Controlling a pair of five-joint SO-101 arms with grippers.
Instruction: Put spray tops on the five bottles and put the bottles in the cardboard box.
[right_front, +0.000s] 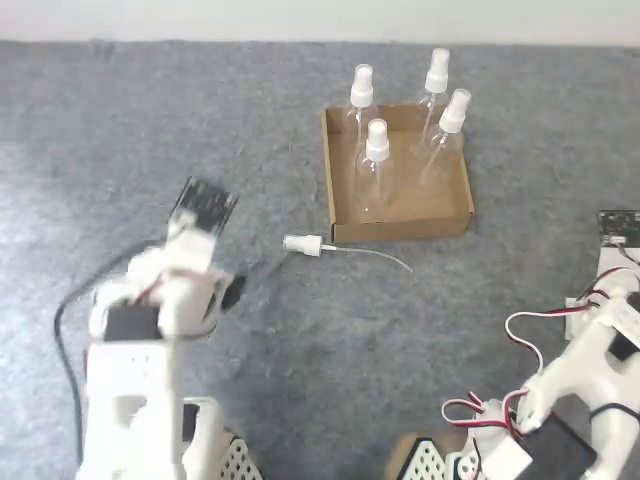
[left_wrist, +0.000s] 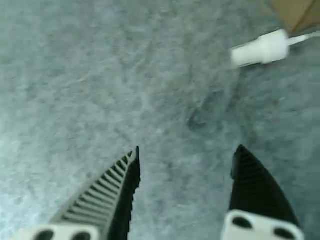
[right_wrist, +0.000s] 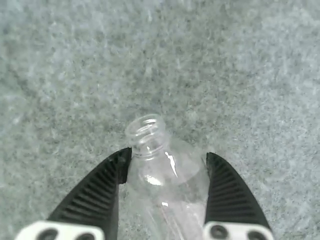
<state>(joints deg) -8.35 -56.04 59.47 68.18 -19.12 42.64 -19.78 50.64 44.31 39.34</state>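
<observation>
Spray top (right_front: 303, 244) lay on the tabletop (right_front: 150, 120) just in front of the cardboard box (right_front: 400, 228), head toward our left pincer (left_wrist: 188, 149), tube trailing along the box wall. We had that pincer wide, empty and nearer; right pincer (right_wrist: 168, 155) gripped the bare-necked bottle (right_wrist: 162, 180). Four capped bottles (right_front: 375, 175) stood boxed.

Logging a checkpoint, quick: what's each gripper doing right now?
Left gripper: open, holding nothing.
Right gripper: shut on the uncapped bottle.
</observation>
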